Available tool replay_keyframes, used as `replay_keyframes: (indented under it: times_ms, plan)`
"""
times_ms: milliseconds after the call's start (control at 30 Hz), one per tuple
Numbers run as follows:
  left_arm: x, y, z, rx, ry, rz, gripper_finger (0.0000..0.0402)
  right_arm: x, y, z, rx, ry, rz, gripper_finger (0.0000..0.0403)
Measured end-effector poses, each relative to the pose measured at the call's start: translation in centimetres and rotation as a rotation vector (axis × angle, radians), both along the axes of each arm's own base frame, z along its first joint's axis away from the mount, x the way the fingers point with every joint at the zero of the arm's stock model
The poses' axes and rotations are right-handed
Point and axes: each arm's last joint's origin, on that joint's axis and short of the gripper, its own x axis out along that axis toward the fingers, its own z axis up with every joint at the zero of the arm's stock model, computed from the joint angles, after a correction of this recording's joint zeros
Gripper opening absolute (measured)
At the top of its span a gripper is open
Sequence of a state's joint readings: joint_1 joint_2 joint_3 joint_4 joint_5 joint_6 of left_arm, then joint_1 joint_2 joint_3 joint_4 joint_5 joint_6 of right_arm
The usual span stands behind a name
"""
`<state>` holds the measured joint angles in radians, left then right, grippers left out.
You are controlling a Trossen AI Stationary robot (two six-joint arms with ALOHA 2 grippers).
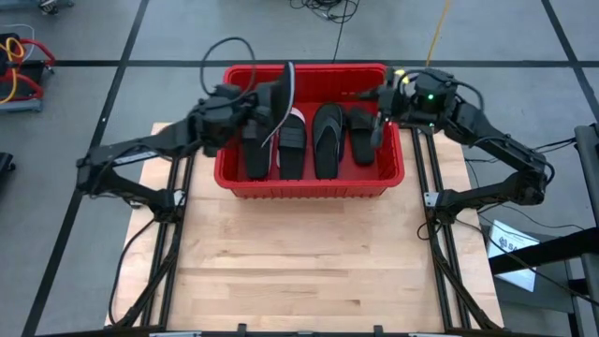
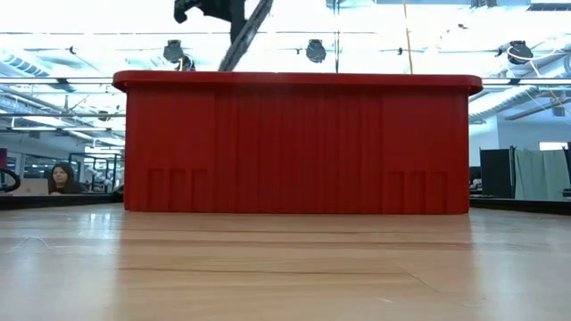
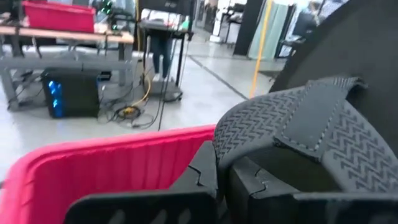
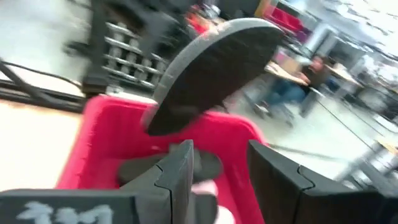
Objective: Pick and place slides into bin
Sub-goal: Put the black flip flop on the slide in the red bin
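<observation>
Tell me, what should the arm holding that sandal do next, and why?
Probably lower it a little and let go. The left tool holds a black slide tilted on edge above the red bin, over the sandals already lying inside, so it only needs dropping in. The right tool waits open over the bin's other end.

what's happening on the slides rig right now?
Two-arm robot is loading slides into the red bin. The left end effector is shut on a black slide, holding it tilted on edge above the bin's left side. The right end effector is open over the bin's right end, holding nothing. Several dark slides already lie side by side in the bin. The table in front shows none left.
</observation>
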<state>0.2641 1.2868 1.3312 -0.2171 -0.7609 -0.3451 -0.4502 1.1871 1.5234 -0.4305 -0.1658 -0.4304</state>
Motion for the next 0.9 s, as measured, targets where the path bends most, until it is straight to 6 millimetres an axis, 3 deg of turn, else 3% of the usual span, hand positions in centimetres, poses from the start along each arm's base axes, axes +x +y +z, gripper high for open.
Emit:
replay_keyframes:
  times_ms: [200,500,767,900]
  plan:
    - [3.1,0.3,-1.0,0.051,-0.018,-0.023,0.0000,1.7,-0.3,-2.4,-0.028,-0.103,0.158,0.0141]
    - [4.3,0.6,-2.1,0.022,-0.033,-0.021,0.0000,3.4,0.5,-6.9,-0.072,-0.360,0.329,0.0141]
    - [4.5,0.3,-1.7,0.022,-0.092,-0.055,0.0000,3.8,1.2,-10.1,-0.054,-0.547,0.367,0.0141]
    - [5.1,0.1,-2.0,0.042,-0.084,-0.050,0.0000,4.1,1.0,-10.6,-0.045,-0.573,0.261,0.0141]
